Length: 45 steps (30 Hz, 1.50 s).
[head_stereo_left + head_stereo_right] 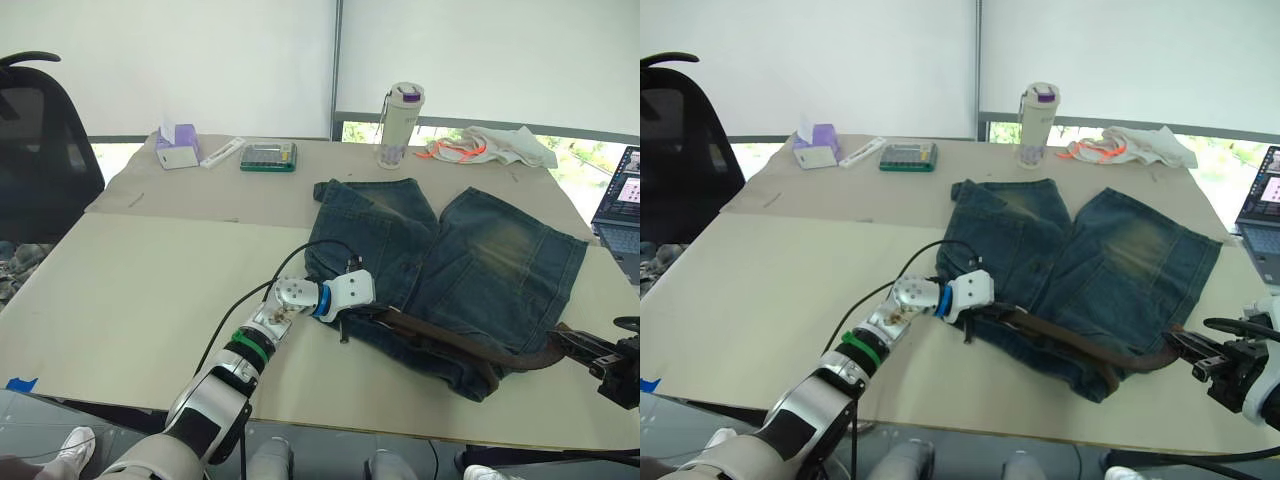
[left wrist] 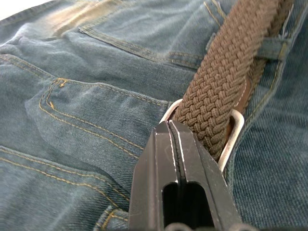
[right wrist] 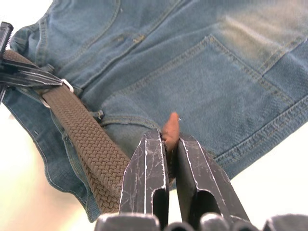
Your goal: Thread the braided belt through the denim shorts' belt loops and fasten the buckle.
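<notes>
On beige table (image 1: 150,300): denim shorts (image 1: 480,270), left claw (image 2: 174,139) closed at buckle (image 2: 231,139); right claw (image 3: 168,144) apparently pinching braided belt (image 3: 91,144) tip.

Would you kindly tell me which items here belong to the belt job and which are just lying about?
In use: braided belt, buckle, denim shorts.
Lying about: bottle, tissue box, green case, white cloth, laptop.

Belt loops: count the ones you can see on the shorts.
2. One belt loop crosses the braided belt past the buckle; another sits beside the belt, nearer the right gripper. More are likely hidden.
</notes>
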Each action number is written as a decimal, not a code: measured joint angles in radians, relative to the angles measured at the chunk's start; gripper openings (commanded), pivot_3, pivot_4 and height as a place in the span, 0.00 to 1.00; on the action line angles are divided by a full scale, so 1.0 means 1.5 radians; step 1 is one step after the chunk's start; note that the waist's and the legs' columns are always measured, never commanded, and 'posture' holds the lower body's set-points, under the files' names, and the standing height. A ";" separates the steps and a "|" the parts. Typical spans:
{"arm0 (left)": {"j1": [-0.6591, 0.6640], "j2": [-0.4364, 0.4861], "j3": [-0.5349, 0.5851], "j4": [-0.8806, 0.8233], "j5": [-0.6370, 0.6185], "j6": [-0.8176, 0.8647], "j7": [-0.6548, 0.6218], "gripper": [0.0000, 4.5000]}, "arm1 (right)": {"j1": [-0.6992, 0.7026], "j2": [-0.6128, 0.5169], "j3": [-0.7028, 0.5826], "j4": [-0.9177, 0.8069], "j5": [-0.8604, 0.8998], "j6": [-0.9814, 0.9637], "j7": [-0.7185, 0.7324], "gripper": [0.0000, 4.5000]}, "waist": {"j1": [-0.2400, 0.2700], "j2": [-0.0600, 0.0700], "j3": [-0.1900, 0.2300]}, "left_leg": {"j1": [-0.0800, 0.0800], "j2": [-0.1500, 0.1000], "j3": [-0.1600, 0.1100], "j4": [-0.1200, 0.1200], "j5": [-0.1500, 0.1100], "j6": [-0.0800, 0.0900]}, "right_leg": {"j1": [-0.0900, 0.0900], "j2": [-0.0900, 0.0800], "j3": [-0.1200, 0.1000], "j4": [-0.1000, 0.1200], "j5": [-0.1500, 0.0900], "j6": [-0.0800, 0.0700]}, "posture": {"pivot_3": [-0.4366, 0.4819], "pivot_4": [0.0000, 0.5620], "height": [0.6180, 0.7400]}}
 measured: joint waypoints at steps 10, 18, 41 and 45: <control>0.026 -0.029 0.074 -0.001 -0.081 0.127 -0.017 0.00 | -0.010 0.000 -0.002 -0.001 -0.002 0.002 0.001 0.00 | -0.003 0.003 -0.006 | 0.007 0.001 0.000 -0.002 -0.002 0.000 | 0.009 0.000 -0.001 -0.006 -0.001 0.001 | 0.48 0.27 1.00; 0.028 -0.039 0.239 -0.028 -0.251 0.299 -0.004 0.00 | -0.035 0.000 0.018 -0.001 -0.006 0.002 0.002 0.00 | -0.011 0.006 -0.002 | -0.002 0.000 0.000 0.000 -0.002 0.001 | -0.002 0.000 0.000 0.000 -0.001 0.001 | 0.48 0.27 1.00; 0.040 -0.087 0.277 -0.336 -0.405 0.404 0.027 0.00 | -0.479 0.301 0.324 0.003 0.148 -0.146 -0.395 0.00 | -0.020 0.007 0.011 | -0.002 0.000 0.000 0.002 -0.001 0.000 | -0.004 0.001 0.001 0.004 0.002 -0.004 | 0.48 0.27 1.00; 0.047 -0.100 0.300 -0.425 -0.507 0.526 0.075 0.00 | -0.555 0.398 0.387 0.035 0.062 -0.214 -0.444 0.00 | -0.021 0.008 0.013 | -0.002 0.000 0.000 0.002 -0.001 0.000 | -0.006 0.001 0.001 0.005 0.002 -0.004 | 0.48 0.27 1.00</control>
